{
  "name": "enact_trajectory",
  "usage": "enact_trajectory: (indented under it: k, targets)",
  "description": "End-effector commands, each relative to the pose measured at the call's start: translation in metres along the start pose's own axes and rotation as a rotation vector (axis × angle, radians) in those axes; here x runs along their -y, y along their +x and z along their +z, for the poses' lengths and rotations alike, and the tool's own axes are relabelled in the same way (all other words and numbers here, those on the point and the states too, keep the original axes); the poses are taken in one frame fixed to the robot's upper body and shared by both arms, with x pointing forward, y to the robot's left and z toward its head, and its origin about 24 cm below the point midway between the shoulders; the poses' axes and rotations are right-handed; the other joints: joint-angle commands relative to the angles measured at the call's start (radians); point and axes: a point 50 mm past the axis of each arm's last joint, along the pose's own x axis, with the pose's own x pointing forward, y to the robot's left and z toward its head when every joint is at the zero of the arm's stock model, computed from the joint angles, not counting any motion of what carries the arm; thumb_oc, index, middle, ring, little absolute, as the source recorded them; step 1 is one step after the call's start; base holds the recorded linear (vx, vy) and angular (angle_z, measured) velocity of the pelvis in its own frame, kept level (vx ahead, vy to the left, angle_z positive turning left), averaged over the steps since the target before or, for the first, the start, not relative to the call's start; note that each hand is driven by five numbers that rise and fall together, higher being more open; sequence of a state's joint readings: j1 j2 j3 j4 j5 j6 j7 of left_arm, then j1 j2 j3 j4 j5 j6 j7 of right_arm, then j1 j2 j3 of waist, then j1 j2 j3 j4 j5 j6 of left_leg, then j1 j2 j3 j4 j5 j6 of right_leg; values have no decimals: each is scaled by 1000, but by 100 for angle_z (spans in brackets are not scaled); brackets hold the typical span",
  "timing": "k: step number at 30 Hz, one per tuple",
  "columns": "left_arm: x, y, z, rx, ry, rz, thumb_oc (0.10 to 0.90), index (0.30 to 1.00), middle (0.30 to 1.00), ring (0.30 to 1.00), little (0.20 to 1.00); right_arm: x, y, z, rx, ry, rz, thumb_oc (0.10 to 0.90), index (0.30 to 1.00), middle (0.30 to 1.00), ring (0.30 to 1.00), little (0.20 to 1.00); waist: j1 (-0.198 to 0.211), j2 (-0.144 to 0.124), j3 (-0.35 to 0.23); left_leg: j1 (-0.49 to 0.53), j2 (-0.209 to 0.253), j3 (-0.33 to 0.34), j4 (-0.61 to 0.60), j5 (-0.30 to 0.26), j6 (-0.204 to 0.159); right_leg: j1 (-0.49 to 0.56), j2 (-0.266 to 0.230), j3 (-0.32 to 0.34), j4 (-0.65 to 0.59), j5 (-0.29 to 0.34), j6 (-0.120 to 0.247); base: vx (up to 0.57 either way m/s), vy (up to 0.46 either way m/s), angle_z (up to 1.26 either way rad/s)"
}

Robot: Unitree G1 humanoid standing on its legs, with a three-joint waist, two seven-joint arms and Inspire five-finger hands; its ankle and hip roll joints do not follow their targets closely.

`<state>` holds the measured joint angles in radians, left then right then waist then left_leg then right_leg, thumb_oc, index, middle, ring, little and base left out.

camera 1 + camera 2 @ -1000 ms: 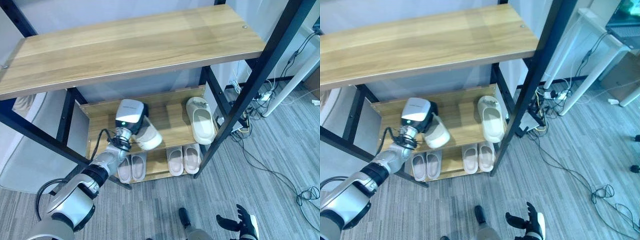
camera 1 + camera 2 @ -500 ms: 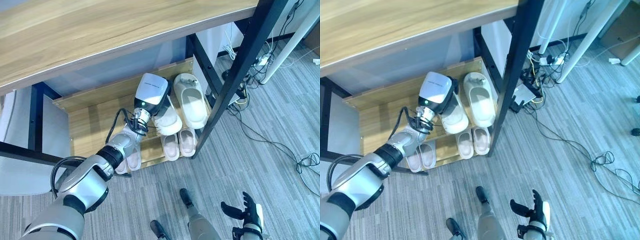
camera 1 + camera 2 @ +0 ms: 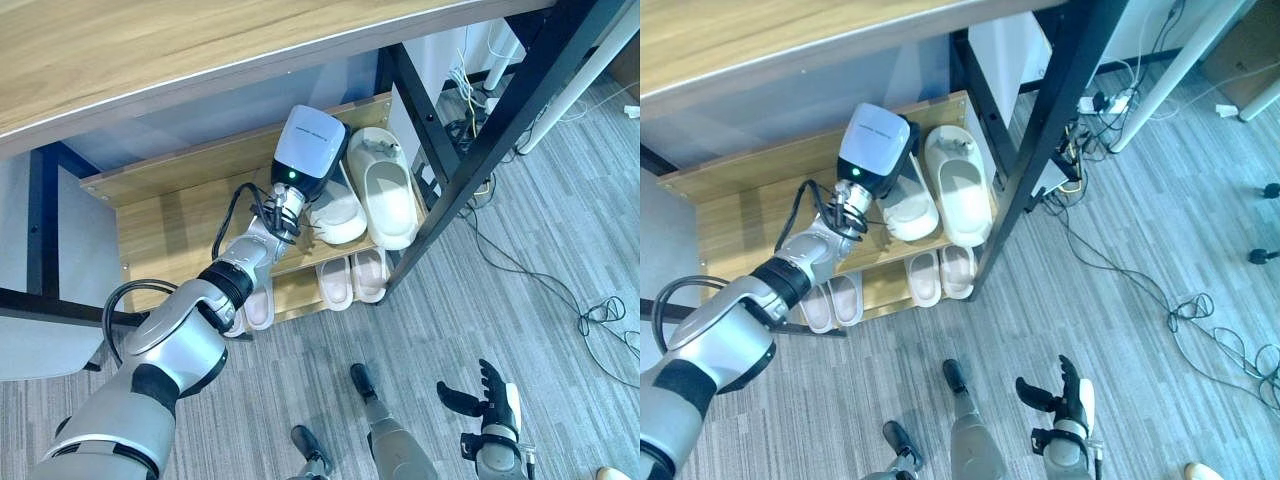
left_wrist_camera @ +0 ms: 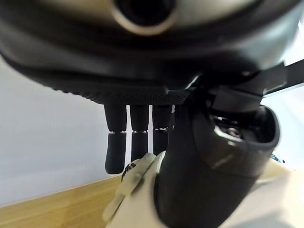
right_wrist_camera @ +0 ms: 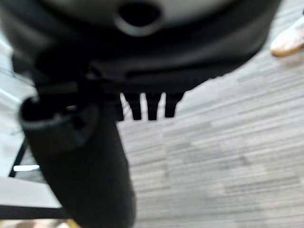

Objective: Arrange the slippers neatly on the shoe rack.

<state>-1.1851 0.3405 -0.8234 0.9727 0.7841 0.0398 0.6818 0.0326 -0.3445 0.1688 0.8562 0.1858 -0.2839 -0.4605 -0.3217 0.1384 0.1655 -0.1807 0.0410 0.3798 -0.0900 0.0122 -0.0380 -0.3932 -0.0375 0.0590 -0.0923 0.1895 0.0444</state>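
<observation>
Cream-white slipper [image 3: 335,215] rests on the wooden middle shelf [image 3: 170,230] of the shoe rack, held by the robot's left hand [image 4: 190,156], whose thumb and fingers are curled round it in the left wrist view; it lies just beside a matching cream slipper [image 3: 385,195] to its right, the two nearly parallel, heels toward the front edge; two more pairs of pale slippers [image 3: 352,280] sit on the lowest shelf below; the rack's black metal post [image 3: 480,150] stands just right of the placed slipper; the right hand [image 3: 490,410] hangs low over grey carpet [image 3: 560,240], fingers spread and holding nothing; judging from this, the step in hand is setting the held slipper down next to its partner; doing it well likely means lowering the sole flat onto the wood, lining heel and toe with the neighbour, close but not overlapping, then loosening the fingers gently so the slipper does not twist or slide off the front edge.
</observation>
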Motion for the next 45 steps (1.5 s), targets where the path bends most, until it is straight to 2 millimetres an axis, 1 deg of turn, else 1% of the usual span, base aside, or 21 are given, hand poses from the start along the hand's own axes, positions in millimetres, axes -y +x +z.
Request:
enact_trajectory:
  k: [1, 5, 7, 8, 9, 13, 15, 16, 17, 18, 20, 21, 22, 29, 31, 35, 40, 41, 45]
  targets:
    - [-16, 19, -24, -121, 30, 9, 800, 900, 900, 900, 900, 20, 1, -3, 36, -37, -48, 800, 900, 900, 900, 900, -19, -48, -43, -15, 68, -76, 3, 18, -69, 53, -39, -71, 5, -111, 126, 0, 0, 0]
    - [-15, 21, -22, -136, 9, -2, 800, 900, 900, 900, 900, 17, 1, -1, 43, -41, -32, 800, 900, 900, 900, 900, -15, -46, -47, -17, 66, -77, 3, 17, -68, 53, -41, -72, 5, -110, 126, 0, 0, 0]
    - [-9, 19, -13, -144, -81, -43, 800, 900, 900, 900, 900, 18, 1, -2, 38, -50, -24, 800, 900, 900, 900, 900, -6, -44, -46, -9, 62, -83, 3, 15, -66, 65, -44, -77, 5, -114, 124, 0, 0, 0]
    - [-9, 19, -12, -144, -83, -43, 800, 900, 900, 900, 900, 18, 1, -2, 38, -51, -24, 800, 900, 900, 900, 900, -6, -43, -45, -8, 62, -83, 3, 14, -66, 66, -44, -77, 5, -114, 124, 0, 0, 0]
    - [-1, 14, -2, -139, -175, -84, 800, 900, 900, 900, 900, 20, 3, 1, 39, -55, -24, 800, 900, 900, 900, 900, 3, -41, -44, 1, 60, -88, 3, 13, -65, 77, -44, -84, 5, -119, 122, 0, 0, 0]
    - [2, 14, 15, -127, -291, -102, 800, 900, 900, 900, 900, 20, 4, 0, 22, -46, -22, 800, 900, 900, 900, 900, 15, -34, -42, 13, 54, -98, 3, 14, -64, 97, -43, -92, 5, -128, 118, 6, 15, 6]
    - [-1, 17, 22, -94, -318, -108, 800, 900, 900, 900, 900, 20, 5, -1, 12, -49, -18, 800, 900, 900, 900, 900, 20, -33, -40, 15, 52, -105, 3, 14, -62, 103, -44, -96, 5, -129, 117, -10, 9, 7]
    - [-1, 17, 21, -94, -318, -108, 800, 900, 900, 900, 900, 20, 5, -1, 12, -49, -18, 800, 900, 900, 900, 900, 20, -33, -40, 15, 52, -106, 3, 14, -62, 103, -44, -96, 5, -129, 117, -19, 10, 12]
    - [-7, 18, 28, -43, -353, -102, 800, 900, 900, 900, 900, 20, 6, 0, 9, -49, -15, 800, 900, 900, 900, 900, 26, -30, -40, 15, 50, -111, 3, 13, -60, 108, -46, -99, 5, -131, 116, -18, 14, 12]
    - [-8, 18, 30, -25, -358, -103, 800, 900, 900, 900, 900, 20, 7, 1, 6, -49, -15, 800, 900, 900, 900, 900, 29, -29, -40, 16, 49, -113, 3, 12, -59, 111, -46, -101, 5, -131, 117, -18, 14, 11]
    - [-8, 18, 30, -26, -357, -104, 800, 900, 900, 900, 900, 20, 7, 1, 6, -49, -14, 800, 900, 900, 900, 900, 28, -30, -39, 17, 49, -113, 3, 12, -59, 112, -46, -102, 5, -131, 117, -9, 5, 6]
    - [-7, 16, 39, 15, -362, -116, 800, 900, 900, 900, 900, 18, 8, 0, -11, -48, -9, 800, 900, 900, 900, 900, 35, -31, -41, 21, 47, -117, 3, 12, -57, 118, -47, -105, 5, -133, 117, -20, 9, 4]
    - [-6, 14, 41, 24, -363, -121, 800, 900, 900, 900, 900, 17, 7, -1, -15, -52, -8, 800, 900, 900, 900, 900, 38, -33, -40, 23, 47, -118, 3, 11, -57, 121, -47, -105, 5, -135, 117, -20, 9, 3]
    - [-2, 9, 45, 33, -379, -135, 800, 900, 900, 900, 900, 13, 4, -9, -48, -82, 12, 800, 900, 900, 900, 900, 47, -40, -44, 32, 46, -120, 3, 10, -53, 133, -47, -107, 5, -140, 116, -5, 2, 2]
    - [-6, 9, 47, 72, -375, -121, 800, 900, 900, 900, 900, 13, 3, -14, -65, -97, 18, 800, 900, 900, 900, 900, 52, -41, -51, 38, 46, -122, 3, 8, -52, 140, -48, -107, 5, -142, 117, 0, 0, 0]
    - [-4, 5, 45, 66, -390, -112, 800, 900, 900, 900, 900, 11, 1, -18, -83, -103, 25, 800, 900, 900, 900, 900, 56, -45, -58, 46, 46, -122, 3, 7, -52, 148, -48, -107, 5, -144, 117, 9, -7, -3]
    - [-10, 5, 41, 86, -344, -60, 800, 900, 900, 900, 900, 7, -1, -22, -98, -118, 45, 800, 900, 900, 900, 900, 63, -53, -71, 52, 47, -125, 3, 6, -51, 158, -45, -111, 5, -148, 117, 0, 0, 0]
    - [-12, 5, 40, 88, -350, -50, 800, 900, 900, 900, 900, 7, -2, -23, -101, -119, 47, 800, 900, 900, 900, 900, 64, -54, -73, 54, 48, -125, 3, 5, -51, 159, -45, -112, 5, -150, 117, 0, 0, 0]
    - [-9, -1, 38, 79, -378, -45, 800, 900, 900, 900, 900, 5, -6, -30, -128, -129, 55, 800, 900, 900, 900, 900, 67, -56, -80, 63, 49, -125, 3, 4, -50, 169, -43, -111, 5, -154, 116, 0, 0, 0]
